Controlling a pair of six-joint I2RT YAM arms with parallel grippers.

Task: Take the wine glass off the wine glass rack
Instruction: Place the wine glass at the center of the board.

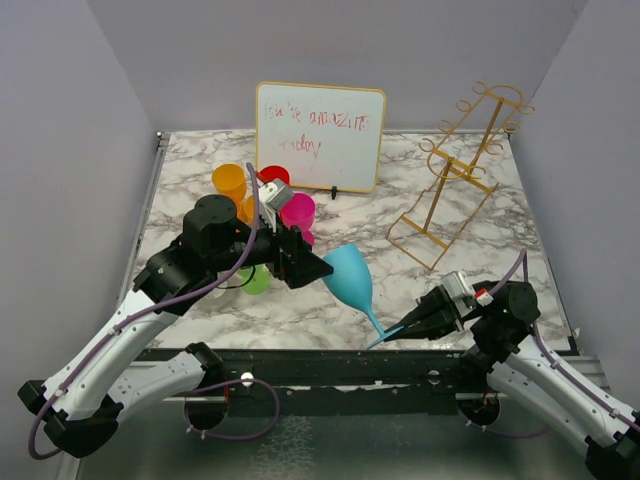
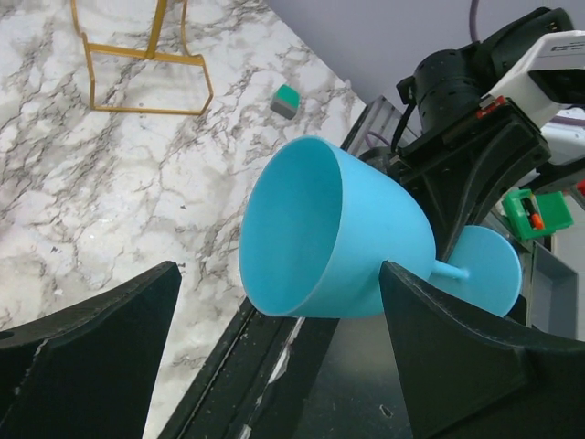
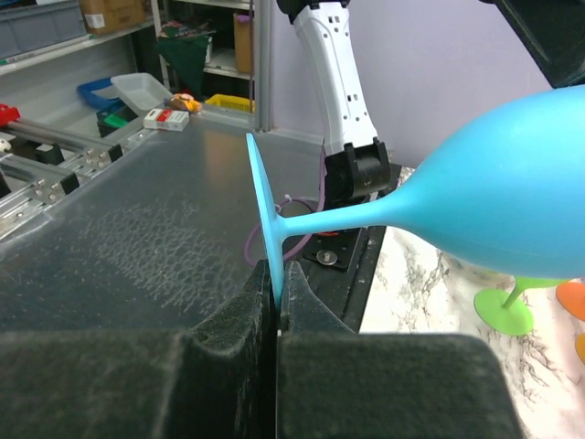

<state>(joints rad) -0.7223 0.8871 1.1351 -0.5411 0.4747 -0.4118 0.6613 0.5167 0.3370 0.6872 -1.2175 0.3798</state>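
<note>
A light blue wine glass (image 1: 350, 278) hangs tilted on its side over the table's near edge. My right gripper (image 1: 400, 331) is shut on the thin rim of its foot (image 3: 265, 219), with the stem and bowl (image 3: 512, 201) reaching out to the back left. My left gripper (image 1: 310, 268) is open, and its two black fingers stand either side of the bowl's mouth (image 2: 320, 238). The right-hand finger (image 2: 439, 338) overlaps the bowl's edge; I cannot tell whether it touches. The gold wire wine glass rack (image 1: 455, 190) stands at the back right with nothing on it, and its base (image 2: 146, 55) shows in the left wrist view.
A white dry-erase board (image 1: 320, 135) leans at the back. Orange (image 1: 230, 182), red (image 1: 273, 175), pink (image 1: 297, 210) and green (image 1: 255, 280) glasses crowd round my left arm. A small green and grey block (image 2: 286, 101) lies on the marble. Grey walls close both sides.
</note>
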